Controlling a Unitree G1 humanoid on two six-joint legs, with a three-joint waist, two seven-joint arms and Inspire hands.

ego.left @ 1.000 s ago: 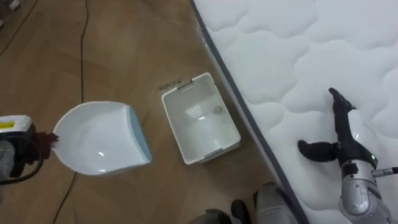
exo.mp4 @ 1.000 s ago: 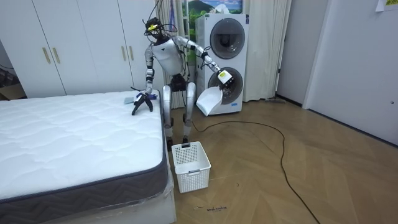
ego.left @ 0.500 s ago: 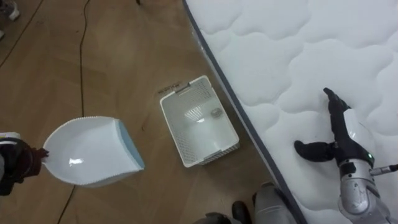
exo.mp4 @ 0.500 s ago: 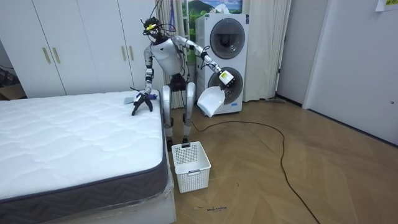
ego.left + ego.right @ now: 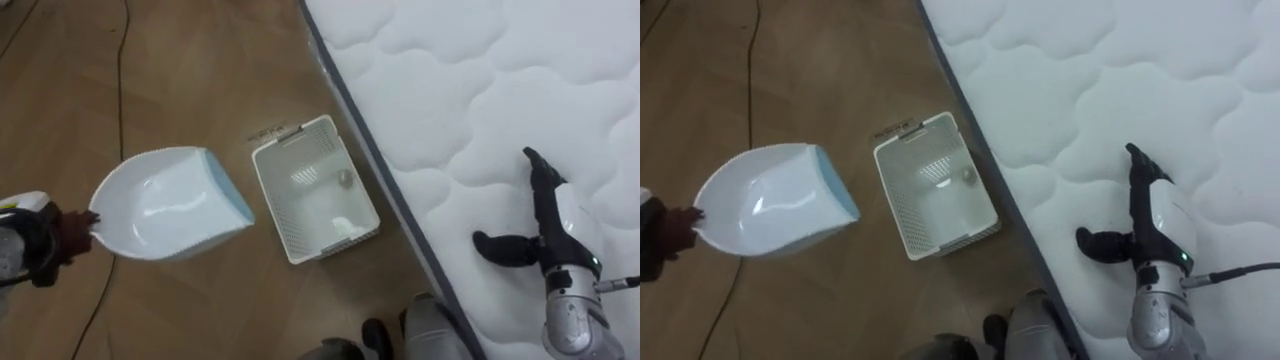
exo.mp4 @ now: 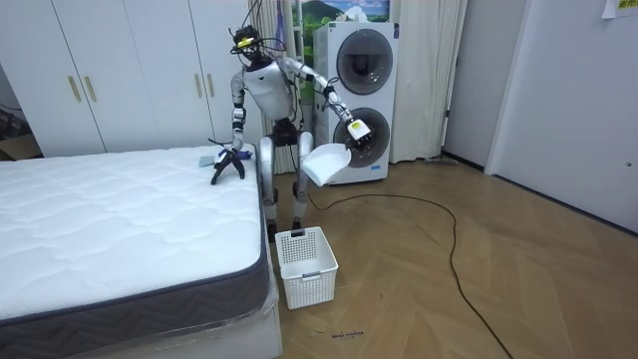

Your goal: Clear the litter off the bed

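Observation:
I stand at the corner of the bed, between the white quilted mattress [image 5: 470, 90] and the wooden floor. My left hand [image 5: 40, 242] is shut on the handle of a white dustpan [image 5: 165, 205] with a pale blue lip, held out over the floor to the left of a white slatted basket [image 5: 268, 200]. The pan is roughly level in the room view, dustpan [image 6: 321, 165]. A small greyish object [image 5: 346, 178] lies inside the basket. My right hand [image 5: 556, 225] rests on the mattress near its edge, open, with straight fingers and the thumb spread.
The basket stands on the floor against the mattress's dark side. A dark cable [image 5: 122, 70] runs across the floor at the left. Stacked washing machines [image 6: 361, 95] and white wardrobes [image 6: 120, 70] stand behind me. A small pale thing [image 6: 206, 158] lies on the bed near my right hand.
My left arm has turned the dustpan slightly and moved it a little nearer the basket. The right hand stays on the mattress. The head camera shifted slightly.

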